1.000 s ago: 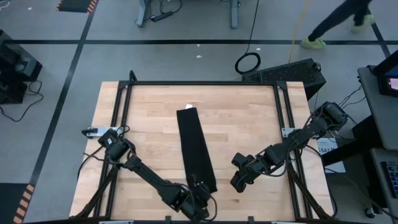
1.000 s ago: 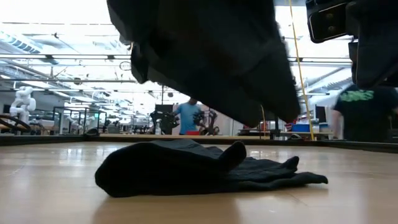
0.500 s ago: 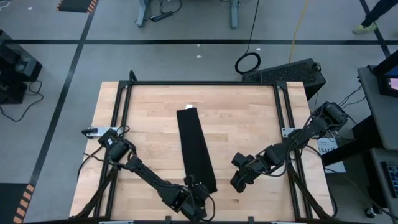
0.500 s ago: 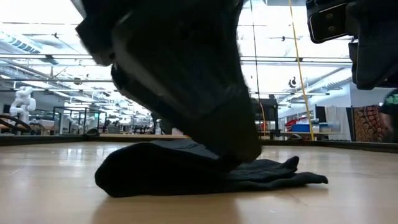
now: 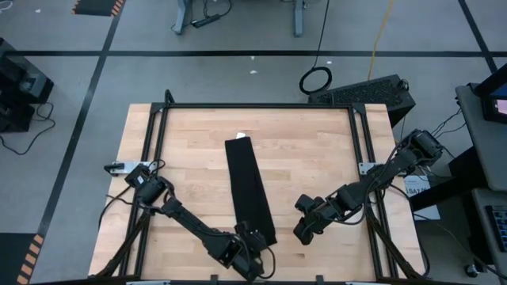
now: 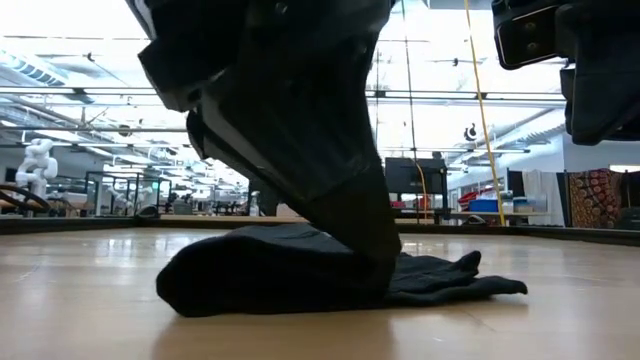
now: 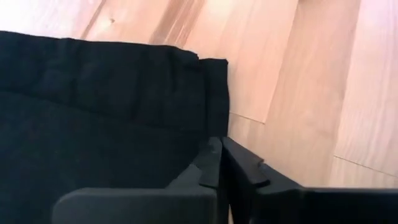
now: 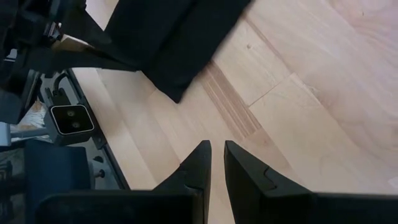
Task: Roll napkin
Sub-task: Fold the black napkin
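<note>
The black napkin [image 5: 249, 190] lies as a long narrow folded strip down the middle of the wooden table [image 5: 182, 158], a small white tag [image 5: 241, 136] at its far end. My left gripper [image 5: 252, 240] is down on the strip's near end, shut on the cloth [image 7: 93, 112]. In the low view its fingers [image 6: 370, 270] sink into the bunched near end [image 6: 260, 280]. My right gripper [image 5: 303, 232] hovers over bare wood right of the napkin, fingers [image 8: 217, 152] almost together with nothing between them. My left gripper pinches the napkin's near end at its edge [image 7: 208, 134] between its two shut fingers. The fingers slant down onto it from the table's left and near side. One layer or several, I cannot tell. The cloth lies slack on the table.
Black frame rails [image 5: 253, 105] run round the tabletop, and a small camera [image 8: 69, 118] sits on the near rail. Bare wood lies on both sides of the strip.
My left gripper has tipped down onto the napkin's near end and shut on the cloth there. The strip still lies flat, and my right arm has kept still.
</note>
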Tool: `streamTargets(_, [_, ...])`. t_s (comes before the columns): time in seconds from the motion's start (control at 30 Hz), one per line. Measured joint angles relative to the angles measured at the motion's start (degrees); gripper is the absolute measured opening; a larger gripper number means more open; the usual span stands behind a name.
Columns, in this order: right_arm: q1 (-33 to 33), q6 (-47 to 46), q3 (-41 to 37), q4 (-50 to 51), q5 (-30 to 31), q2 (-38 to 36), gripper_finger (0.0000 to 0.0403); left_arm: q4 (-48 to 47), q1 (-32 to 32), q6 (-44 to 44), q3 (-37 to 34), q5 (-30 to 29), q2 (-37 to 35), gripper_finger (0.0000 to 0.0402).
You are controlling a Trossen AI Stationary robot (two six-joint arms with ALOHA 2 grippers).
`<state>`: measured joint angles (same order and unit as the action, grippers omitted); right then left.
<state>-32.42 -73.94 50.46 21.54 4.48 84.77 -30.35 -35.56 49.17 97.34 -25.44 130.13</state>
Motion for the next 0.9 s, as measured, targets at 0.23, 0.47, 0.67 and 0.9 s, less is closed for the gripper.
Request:
streamTargets(0.23, [0.0,0.3,0.0,0.0,0.2,0.0,0.0036,-4.0,0.3,0.0,0.4,-0.1,-0.3,0.0004])
streamTargets(0.47, [0.0,0.6,0.0,-0.1,1.5,0.0,0.0036,-6.5,0.3,0.0,1.7,-1.2,-2.8,0.0002])
streamTargets(0.67, [0.0,0.8,0.0,-2.2,2.7,0.2,0.0036,-6.5,0.3,0.0,2.3,-2.5,-5.9,0.0001])
streamTargets(0.9, [-0.1,3.0,0.0,-16.7,6.1,3.8,0.0036,-10.0,0.1,0.1,2.3,-4.1,-10.8,0.0001])
